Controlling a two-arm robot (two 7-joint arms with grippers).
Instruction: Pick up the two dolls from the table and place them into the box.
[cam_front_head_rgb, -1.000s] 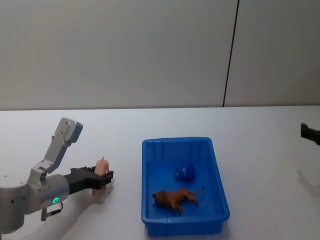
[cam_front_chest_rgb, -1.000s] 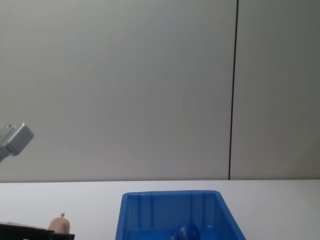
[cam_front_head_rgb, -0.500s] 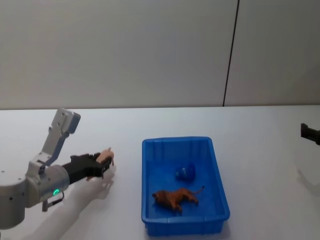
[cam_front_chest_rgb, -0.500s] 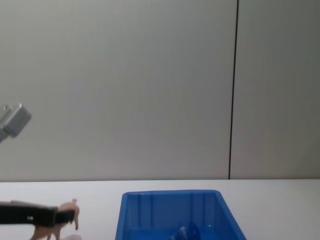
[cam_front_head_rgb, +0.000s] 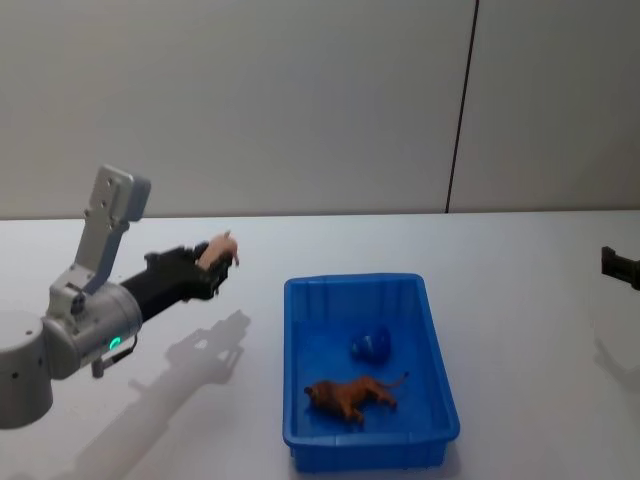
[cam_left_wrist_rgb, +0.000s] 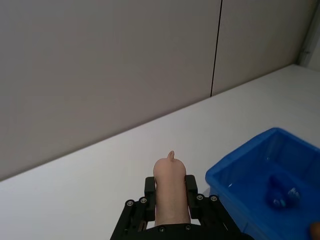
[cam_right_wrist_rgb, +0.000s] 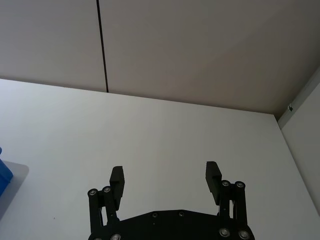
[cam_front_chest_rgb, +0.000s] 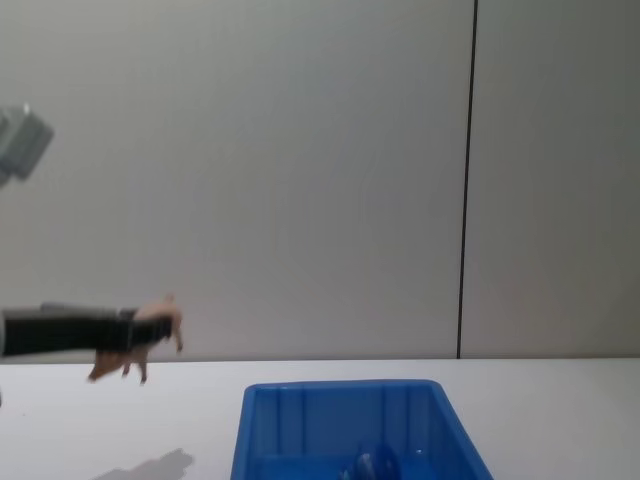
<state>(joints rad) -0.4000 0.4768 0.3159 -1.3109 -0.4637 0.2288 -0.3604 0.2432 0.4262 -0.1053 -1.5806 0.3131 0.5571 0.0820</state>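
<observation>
reddish-brown doll: lying on its side on the near floor of the box, nothing left to do with it.
small blue object: resting mid-floor of the box, just beyond the brown doll; worth avoiding on the drop.
box: bright blue bin, centre of the table, long sides running near to far; left wall is the edge to clear.
table: plain white top; shadow of arm and toy lying left of the box, well apart from the toy, so lifted well clear of the surface.
left gripper: raised left of the box and a little beyond its far-left corner, clamped on the peach-pink doll.
peach-pink doll: pinched between the black fingers, rump poking out past the tips, legs dangling below in the chest view.
step in hand: carrying to the box. best done by travelling right at this height, stopping over open floor in the far half, lowering inside the walls, then letting go.
risk: legs catching the rim if lowered early.
right gripper: parked at the far right edge of the table, jaws spread wide with nothing between.
</observation>
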